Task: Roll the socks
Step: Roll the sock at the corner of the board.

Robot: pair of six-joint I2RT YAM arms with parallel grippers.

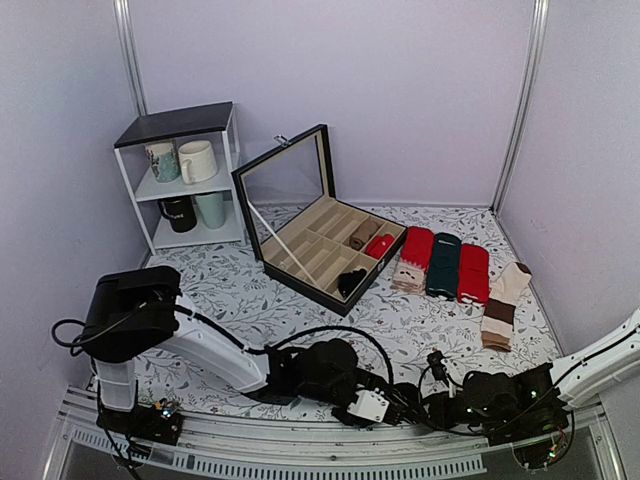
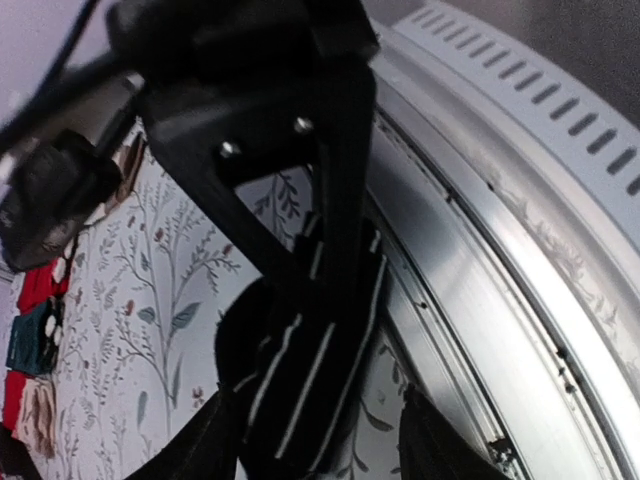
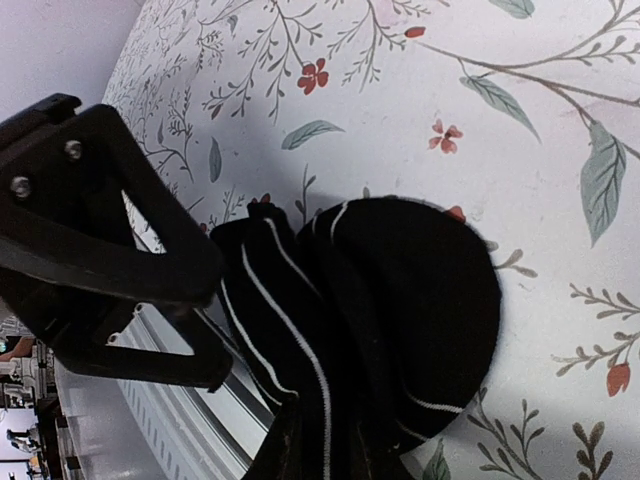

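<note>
A black sock with thin white stripes (image 3: 400,300) lies bunched on the flowered tablecloth at the table's near edge, beside the metal rail. My right gripper (image 3: 330,455) is shut on its striped end. My left gripper (image 2: 315,440) is open, its fingers wide apart on either side of the sock (image 2: 300,370). The left finger touches the sock; the right finger stands clear of it. In the top view both grippers meet low at the front, the left gripper (image 1: 395,402) and the right gripper (image 1: 432,405), and the sock is hidden between them.
An open compartment box (image 1: 300,255) holding rolled socks stands mid-table. Flat red and green socks (image 1: 445,265) and a beige-brown pair (image 1: 505,300) lie at the right. A white shelf with mugs (image 1: 185,175) stands back left. The metal rail (image 2: 500,250) runs along the near edge.
</note>
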